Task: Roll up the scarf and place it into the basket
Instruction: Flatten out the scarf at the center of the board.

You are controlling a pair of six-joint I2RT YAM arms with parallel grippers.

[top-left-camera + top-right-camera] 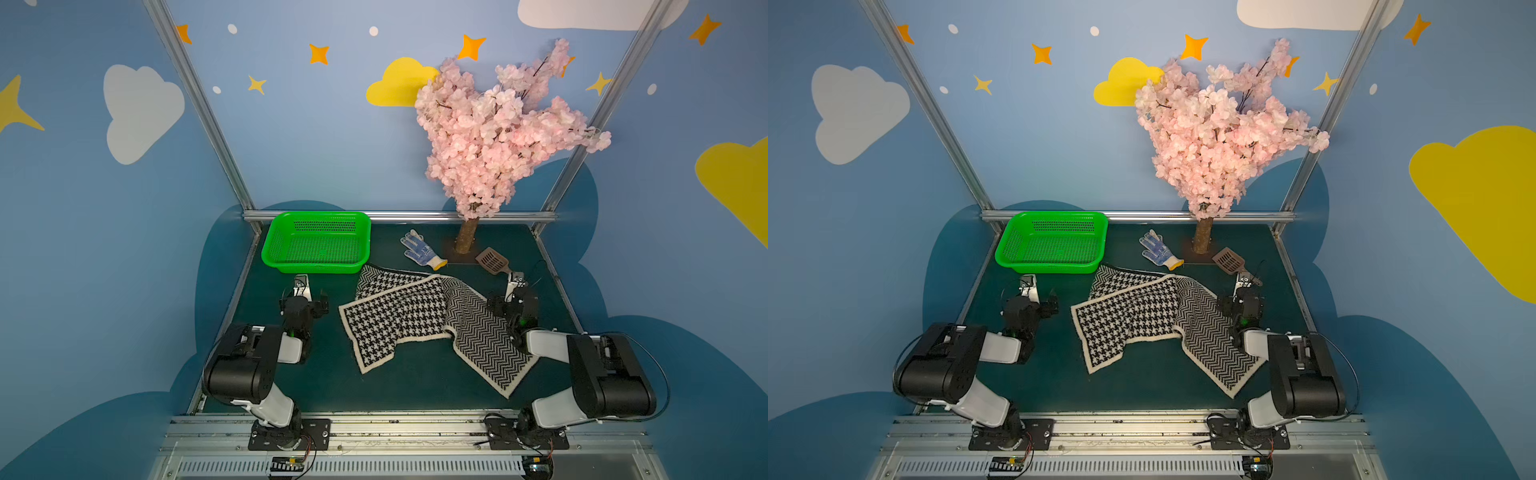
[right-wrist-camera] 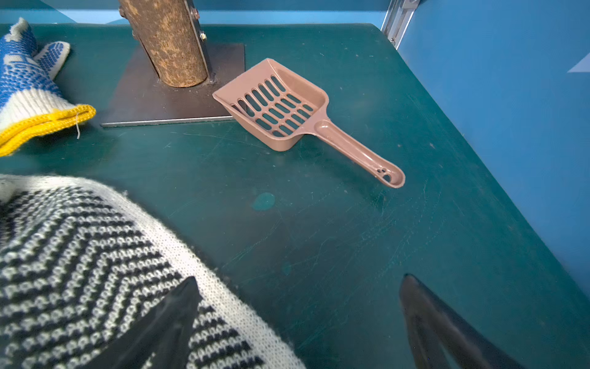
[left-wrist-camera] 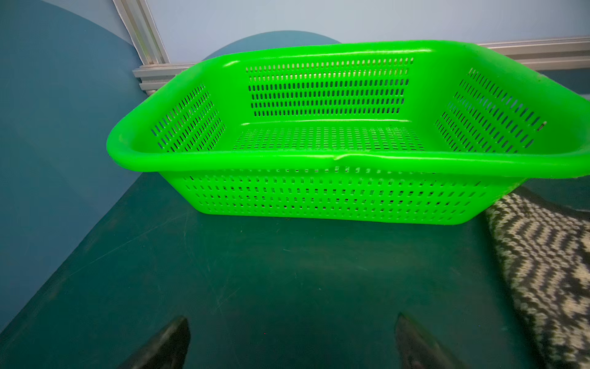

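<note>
Scarf (image 1: 415, 320): unrolled on the table, just in front of the basket (image 1: 320, 214) and to its right; its far corner lies at the basket's near right corner, though contact cannot be told.
Long axis: bent, not straight. The houndstooth stretch runs across, parallel to the basket's front; the herringbone stretch slants away from the basket towards the right arm's base.
Basket: upright and empty in both top views.
Left gripper (image 3: 292, 318): jaws wide apart, holding nothing, low over bare table directly in front of the basket and facing it. The scarf lies off to its right, with clear table between.
Right gripper (image 2: 300, 278): jaws wide apart, nothing held, well right of the basket. One finger (image 2: 172, 319) hangs above the herringbone edge; whether it touches the knit cannot be told.
Nearer arm: the right, already over cloth.
Step judged: rolling not yet begun. A roll probably has to start from one short end and follow the strip, so the bend looks likely to need straightening.
</note>
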